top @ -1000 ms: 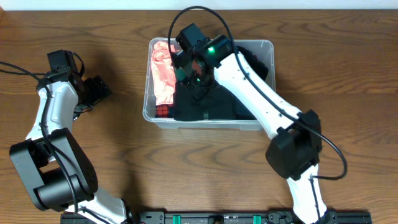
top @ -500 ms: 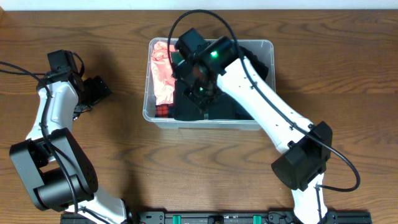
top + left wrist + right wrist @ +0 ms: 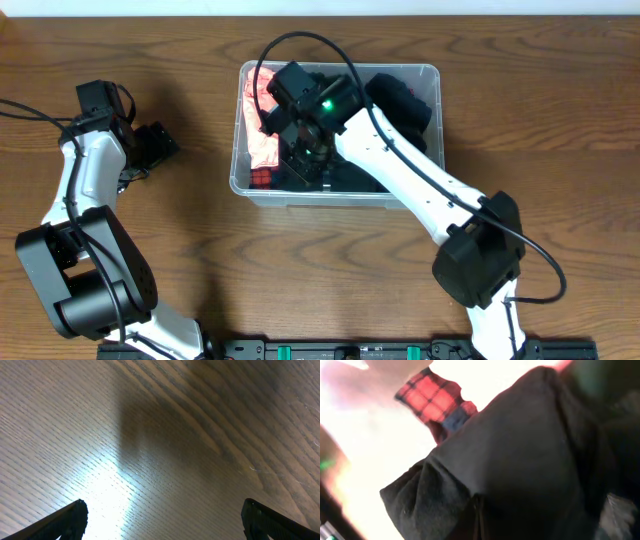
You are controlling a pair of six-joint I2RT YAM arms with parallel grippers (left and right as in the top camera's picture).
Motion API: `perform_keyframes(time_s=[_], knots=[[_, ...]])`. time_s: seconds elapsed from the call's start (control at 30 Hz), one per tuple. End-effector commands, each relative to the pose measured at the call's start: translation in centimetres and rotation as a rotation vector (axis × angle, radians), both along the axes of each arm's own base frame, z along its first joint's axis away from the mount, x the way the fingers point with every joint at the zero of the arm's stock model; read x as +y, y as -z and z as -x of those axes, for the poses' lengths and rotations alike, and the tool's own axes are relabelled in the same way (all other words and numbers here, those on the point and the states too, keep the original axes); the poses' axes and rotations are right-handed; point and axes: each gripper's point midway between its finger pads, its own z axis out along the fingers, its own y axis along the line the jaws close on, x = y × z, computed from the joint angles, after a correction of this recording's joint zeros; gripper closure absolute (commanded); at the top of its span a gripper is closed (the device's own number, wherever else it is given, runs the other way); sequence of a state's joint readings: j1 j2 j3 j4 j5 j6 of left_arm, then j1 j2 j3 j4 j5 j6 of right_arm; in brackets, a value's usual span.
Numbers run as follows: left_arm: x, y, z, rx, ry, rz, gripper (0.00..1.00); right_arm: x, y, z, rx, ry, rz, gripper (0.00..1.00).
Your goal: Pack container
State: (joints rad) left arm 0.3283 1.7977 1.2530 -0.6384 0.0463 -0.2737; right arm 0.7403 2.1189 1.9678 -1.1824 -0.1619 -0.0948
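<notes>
The clear plastic container (image 3: 432,72) stands at the middle back of the table, holding clothes. A black garment (image 3: 385,95) fills most of it, with a pink garment (image 3: 262,125) at its left end and a red plaid piece (image 3: 261,180) in the front left corner. My right gripper (image 3: 306,152) is down inside the container. In the right wrist view its fingers (image 3: 479,519) are pressed together on the black garment (image 3: 530,455), with the plaid piece (image 3: 431,397) beyond. My left gripper (image 3: 152,146) is open and empty above bare table (image 3: 165,525).
The wooden table (image 3: 560,150) surrounds the container. The right arm reaches in over the container's front right rim. The left arm rests far left, well away from the container. A black rail runs along the front edge (image 3: 350,350).
My right gripper has shifted left and toward the front inside the container, dragging the black garment with it. More of the black garment's right part shows. The left arm has not moved.
</notes>
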Motion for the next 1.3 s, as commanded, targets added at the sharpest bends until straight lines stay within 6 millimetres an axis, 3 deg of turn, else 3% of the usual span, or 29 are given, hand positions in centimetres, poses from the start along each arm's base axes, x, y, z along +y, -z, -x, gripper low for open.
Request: perform_keyframes(time_s=[0.0,0.13,0.27,0.53,0.67,1.07,1.27], knots=[[0.1,0.4,0.3,0.012,-0.012,0.004,0.02,-1.2,4.2,-0.2,0.056,0.008,0.049,0.99],[0.1,0.4,0.3,0.012,-0.012,0.004,0.02,-1.0,5.1,-0.3,0.048,0.007,0.042,0.99],[0.1,0.4,0.3,0.012,-0.012,0.004,0.02,-0.8,4.3,-0.8,0.028,0.01,0.024,0.99],[0.1,0.4,0.3,0.012,-0.012,0.004,0.02,-0.4,-2.9,-2.8,-0.08,0.014,-0.059,0.99],[0.1,0.4,0.3,0.012,-0.012,0.004,0.02,-1.4,-5.2,-3.2,-0.117,0.033,-0.036,0.98],[0.1,0.4,0.3,0.012,-0.012,0.004,0.02,-6.7,-3.9,-3.7,-0.069,0.113,0.111,0.99],[0.1,0.4,0.3,0.012,-0.012,0.004,0.02,-7.4,0.0,-4.4,-0.047,0.146,0.123,0.99]])
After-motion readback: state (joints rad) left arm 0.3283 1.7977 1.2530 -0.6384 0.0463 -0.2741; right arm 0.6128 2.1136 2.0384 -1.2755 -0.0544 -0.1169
